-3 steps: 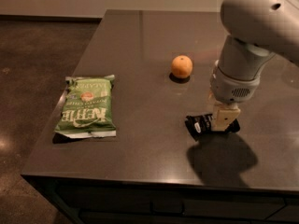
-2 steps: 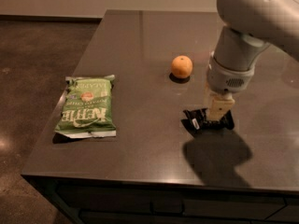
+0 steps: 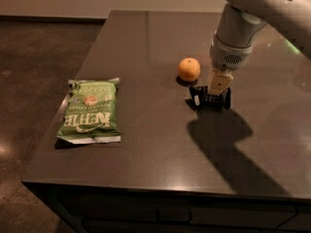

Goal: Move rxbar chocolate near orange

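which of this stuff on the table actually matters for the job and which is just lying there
Part of the job:
- orange, mid-table
- rxbar chocolate, close to the orange, on its right and nearer the camera, not touching it
- gripper, down on the bar, holding it

Just lying about:
- green chip bag, flat near the left edge of the table, well away from both

My gripper [image 3: 217,92], cream fingers [image 3: 219,81] below a pale grey arm [image 3: 238,28], is clamped on the black, white-lettered snack bar [image 3: 210,99] just beside the bright orange fruit [image 3: 189,69]. The chip bag [image 3: 90,111] is green with white print; the table [image 3: 146,154] is dark grey-brown.
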You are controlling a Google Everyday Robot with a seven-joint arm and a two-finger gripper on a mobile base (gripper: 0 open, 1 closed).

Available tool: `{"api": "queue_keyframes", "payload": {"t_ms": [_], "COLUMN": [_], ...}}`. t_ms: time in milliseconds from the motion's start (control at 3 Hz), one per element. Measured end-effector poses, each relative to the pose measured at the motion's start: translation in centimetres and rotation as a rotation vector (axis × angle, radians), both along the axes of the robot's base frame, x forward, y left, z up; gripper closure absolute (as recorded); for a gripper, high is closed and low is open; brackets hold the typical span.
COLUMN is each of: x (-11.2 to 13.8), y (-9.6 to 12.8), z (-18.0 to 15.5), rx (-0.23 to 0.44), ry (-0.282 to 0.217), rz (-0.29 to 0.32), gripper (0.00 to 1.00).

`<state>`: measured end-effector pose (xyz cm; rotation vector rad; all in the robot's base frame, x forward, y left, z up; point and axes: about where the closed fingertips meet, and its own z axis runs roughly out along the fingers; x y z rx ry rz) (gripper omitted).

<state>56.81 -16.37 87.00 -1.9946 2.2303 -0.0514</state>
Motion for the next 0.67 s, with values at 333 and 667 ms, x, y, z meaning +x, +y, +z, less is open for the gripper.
{"api": "queue_keyframes", "payload": {"t_ms": [333, 667], "x": [2.5, 4.1], "y": [-0.8, -2.2], "z": [-0.2, -0.5], "rx": [-0.012, -0.024], "ry": [-0.012, -0.016], "rz": [-0.039, -0.089], "gripper": [1.0, 0.86]}}
